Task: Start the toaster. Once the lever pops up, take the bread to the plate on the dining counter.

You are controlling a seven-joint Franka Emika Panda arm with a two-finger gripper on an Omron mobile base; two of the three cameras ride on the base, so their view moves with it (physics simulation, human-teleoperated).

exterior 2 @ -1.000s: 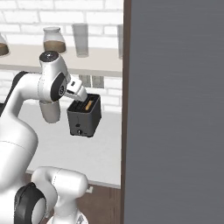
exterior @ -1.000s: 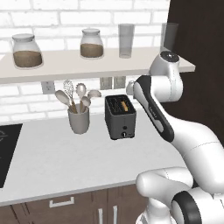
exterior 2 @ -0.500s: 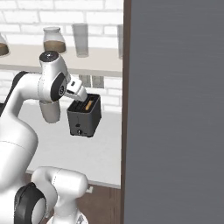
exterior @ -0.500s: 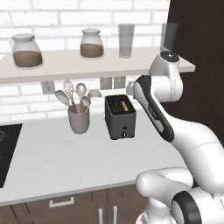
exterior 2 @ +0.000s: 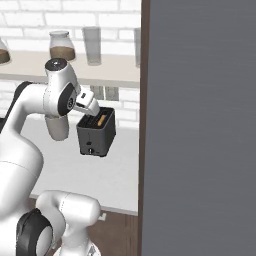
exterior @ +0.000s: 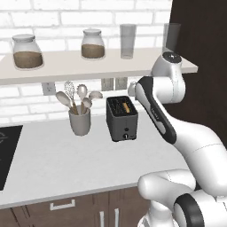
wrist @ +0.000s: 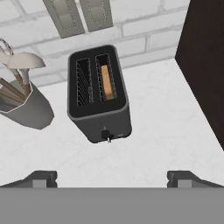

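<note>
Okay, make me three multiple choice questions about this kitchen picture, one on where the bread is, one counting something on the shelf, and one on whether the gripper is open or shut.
1. Where is the bread?
A. On the worktop beside the toaster
B. In one slot of the toaster
C. Between the gripper's fingers

2. How many lidded jars with brown contents stand on the shelf in the left base view?
A. One
B. Two
C. Four

3. What state is the gripper in?
A. Open, holding nothing
B. Shut on the bread
C. Shut on the utensil holder

Answers:
1. B: the bread sits down in one slot of the toaster, the other slot being empty.
2. B: two jars stand on the shelf, beside clear glasses.
3. A: the gripper has its fingertips far apart above the worktop with nothing between them.
</note>
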